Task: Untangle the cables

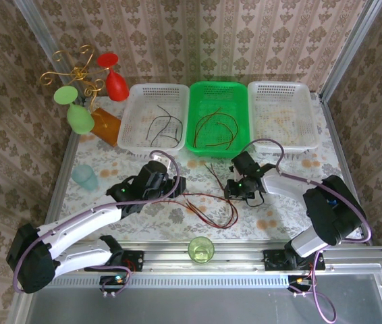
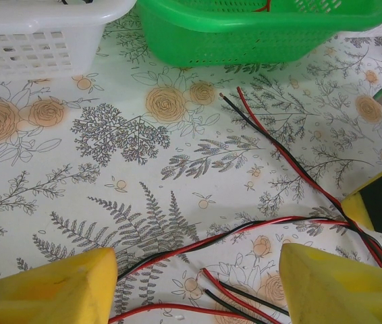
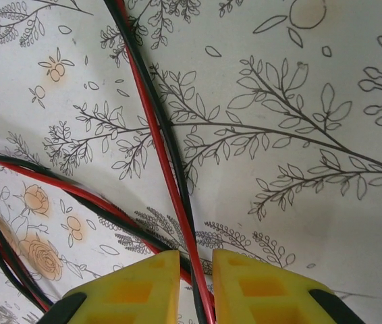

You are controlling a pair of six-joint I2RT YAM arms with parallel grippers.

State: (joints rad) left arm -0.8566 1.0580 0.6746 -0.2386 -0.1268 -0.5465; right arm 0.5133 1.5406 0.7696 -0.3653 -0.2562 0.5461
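The flowery table point(image 1: 279, 223) holds a tangle of red and black cables point(image 1: 212, 202) near the green basket point(image 1: 216, 115). The left gripper point(image 2: 198, 283) is spread wide, with cables lying well below its jaws. The right gripper point(image 3: 196, 283) is closing on 1 red-and-black pair. That pair runs far-left, toward the basket.

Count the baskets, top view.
3, in a row at the far edge: left white basket, green basket in the middle, right white basket. None seems hidden.
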